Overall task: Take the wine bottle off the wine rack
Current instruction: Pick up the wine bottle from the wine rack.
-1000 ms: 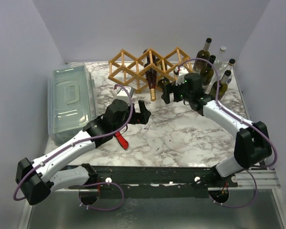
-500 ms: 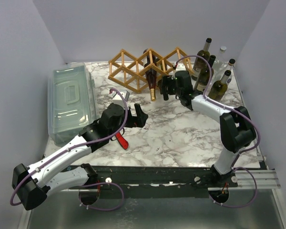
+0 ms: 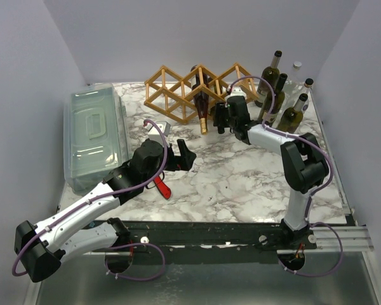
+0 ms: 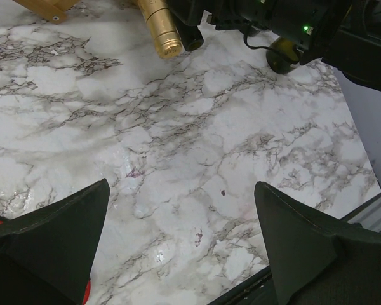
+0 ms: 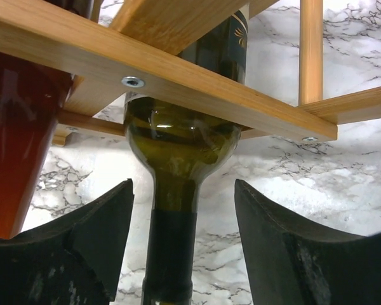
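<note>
— Top view?
— Wine rack [image 3: 180, 86] stands at the table's [image 3: 241, 171] far edge. Right gripper [image 3: 220, 119] at its front, left gripper [image 3: 185, 154] well apart.
— Left wrist?
— Fingers spread over marble, nothing held.
— Right wrist?
— Wine bottle [image 5: 178, 143] lies in a rack cell, fingers parted either side of its neck, not touching

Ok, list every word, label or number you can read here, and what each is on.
No readable text anywhere.
Dark green glass wine bottle in the light wooden lattice rack: gold print on its body, mostly hidden, unreadable.
Upright glass bottles at the back right: any labels too small to read.
</note>
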`<state>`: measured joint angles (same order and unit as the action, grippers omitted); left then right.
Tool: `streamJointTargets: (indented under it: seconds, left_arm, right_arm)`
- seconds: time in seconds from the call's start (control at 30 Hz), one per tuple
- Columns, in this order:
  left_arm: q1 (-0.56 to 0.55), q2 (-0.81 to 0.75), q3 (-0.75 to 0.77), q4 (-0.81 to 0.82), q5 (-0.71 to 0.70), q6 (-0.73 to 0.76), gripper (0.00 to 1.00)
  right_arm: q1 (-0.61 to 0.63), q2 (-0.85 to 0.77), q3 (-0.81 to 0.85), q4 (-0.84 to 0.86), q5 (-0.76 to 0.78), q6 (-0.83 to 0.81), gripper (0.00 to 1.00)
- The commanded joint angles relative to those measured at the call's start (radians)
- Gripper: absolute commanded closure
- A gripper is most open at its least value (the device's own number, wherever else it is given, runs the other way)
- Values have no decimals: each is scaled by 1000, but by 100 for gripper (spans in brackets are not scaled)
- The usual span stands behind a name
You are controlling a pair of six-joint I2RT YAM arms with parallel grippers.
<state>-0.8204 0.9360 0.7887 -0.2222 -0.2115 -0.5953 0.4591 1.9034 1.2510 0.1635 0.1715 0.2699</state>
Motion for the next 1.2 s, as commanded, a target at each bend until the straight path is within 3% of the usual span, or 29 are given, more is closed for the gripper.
streamJointTargets:
  seconds: [0.0,0.27,0.8,1.17]
  left_arm:
    - [-2,-13,-14,12,-24,-10,2]
    - [-2,-9,-16,11,-25,-11,2]
    - [-3,-15,-28,11,-31,-14,1]
    - [-3,-14,-29,12,-31,-14,1]
  right_arm:
    - [4,42,39,31,40,9,34]
    - [4,82,72,12,29,21,45]
    - [4,143,119,-20,24,43,41]
    - [4,160,124,-23,15,50,44]
